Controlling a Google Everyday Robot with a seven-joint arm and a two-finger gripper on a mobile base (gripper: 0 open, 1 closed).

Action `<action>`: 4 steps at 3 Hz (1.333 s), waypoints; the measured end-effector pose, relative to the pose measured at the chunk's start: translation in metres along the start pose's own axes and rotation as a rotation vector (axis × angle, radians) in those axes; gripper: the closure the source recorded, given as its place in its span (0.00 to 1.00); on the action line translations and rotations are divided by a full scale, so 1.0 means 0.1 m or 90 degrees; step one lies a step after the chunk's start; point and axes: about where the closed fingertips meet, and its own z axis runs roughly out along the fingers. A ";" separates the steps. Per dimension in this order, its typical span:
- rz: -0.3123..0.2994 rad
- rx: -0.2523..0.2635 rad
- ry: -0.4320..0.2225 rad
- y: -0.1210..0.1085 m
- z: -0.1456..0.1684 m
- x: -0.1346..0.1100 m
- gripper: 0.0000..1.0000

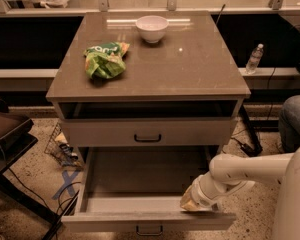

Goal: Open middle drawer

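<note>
While the middle drawer (115,220) sits pulled out w/ handle (150,230) at 6 o'clock, gripper (196,204) is at its front rim, approx 4 o'clock; grip state can't tell

We see a green bag (106,59), a white bowl (152,28), the grey-beige middle drawer (115,221), our cream gripper (190,202) at its near-right rim.

Shows a speckled floor (35,176) with dark cables (65,206) and blue tape (66,180) at near left, beside a dark low table (7,134). Carries a water bottle (254,59) on the far pale ledge (20,73), at right. Finds the gripper (194,203) low at near right, above that floor.
</note>
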 end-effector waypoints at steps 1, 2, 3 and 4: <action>0.000 -0.002 0.000 0.01 0.01 0.00 0.31; -0.001 -0.003 0.000 0.02 0.02 0.00 0.07; -0.001 -0.005 0.000 0.02 0.03 0.00 0.00; -0.001 -0.005 0.000 0.02 0.03 0.00 0.00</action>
